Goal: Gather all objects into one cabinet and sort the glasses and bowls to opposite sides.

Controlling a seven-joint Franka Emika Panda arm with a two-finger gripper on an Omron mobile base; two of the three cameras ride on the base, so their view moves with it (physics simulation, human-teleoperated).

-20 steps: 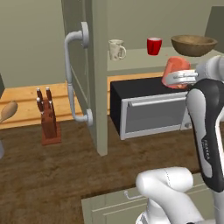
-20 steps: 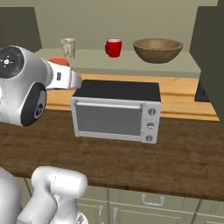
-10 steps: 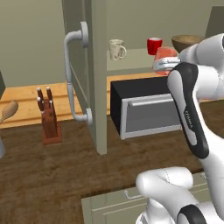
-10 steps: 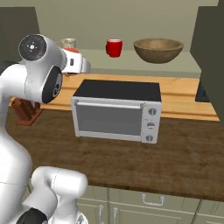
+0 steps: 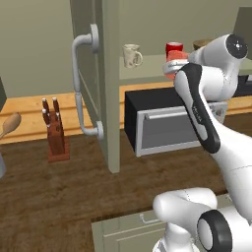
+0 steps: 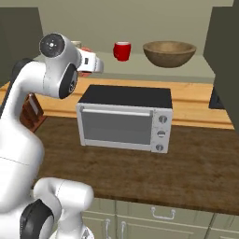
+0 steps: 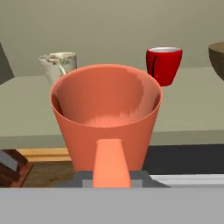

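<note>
my claw (image 7: 111,177) is clenched on the orange cup (image 7: 106,118), held upright with its mouth up, just short of the cabinet (image 5: 106,74) shelf's front edge and a little above it. going left to right past the cup: the mug (image 7: 58,67) stands on the shelf (image 7: 26,105) ahead and to the claw's left, the red cup (image 7: 163,64) ahead and to the right, and the bowl (image 7: 217,54) farther right, at the far end. the relation that counts is the gap between mug and red cup: it lies almost straight ahead of the claw, so i judge the next move to be a plain push forward and a short drop to set the cup down there, keeping the cup's upright axis as it is. the door (image 5: 88,83) hangs open well to the claw's left, out of the way. the microwave (image 6: 123,119) sits below the claw. against a second ago, i've brought the cup forward toward the shelf front and raised it; it was lower, farther back from the shelf, and now sits level with the shelf between the two cups. mug, red cup and bowl haven't budged.
</note>
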